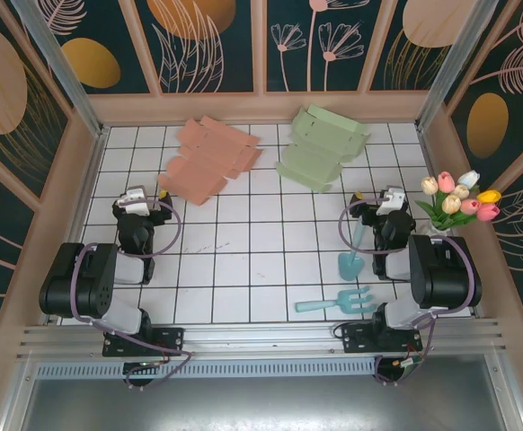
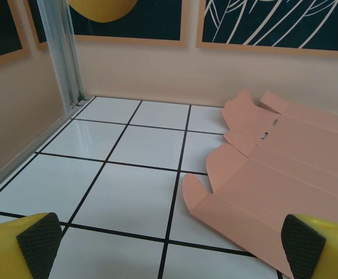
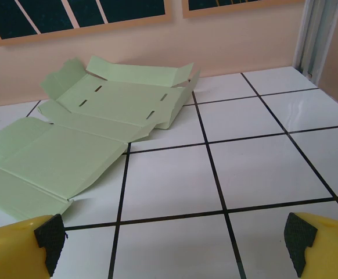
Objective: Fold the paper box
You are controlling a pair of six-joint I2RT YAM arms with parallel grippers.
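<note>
Top external view: the pink paper box [image 1: 209, 158] lies unfolded at eleven o'clock, the green paper box [image 1: 320, 148] at one. Left gripper [image 2: 169, 247] and right gripper [image 3: 175, 241] gape wide, empty.

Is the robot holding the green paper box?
No, the flat green paper box lies on the white tiled table, ahead of the open right gripper.

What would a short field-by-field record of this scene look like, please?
pink box blank: flat, unfolded, far side, left
green box blank: unfolded, some flaps raised, far side, right of the pink one, apart from it
left jaws: open, empty, facing the pink box blank
right jaws: open, empty, facing the green box blank
teal trowel: lying on the near right
teal hand rake: lying nearer the front edge than the trowel
tulips: by the right wall
task state: neither blank folded yet
</note>
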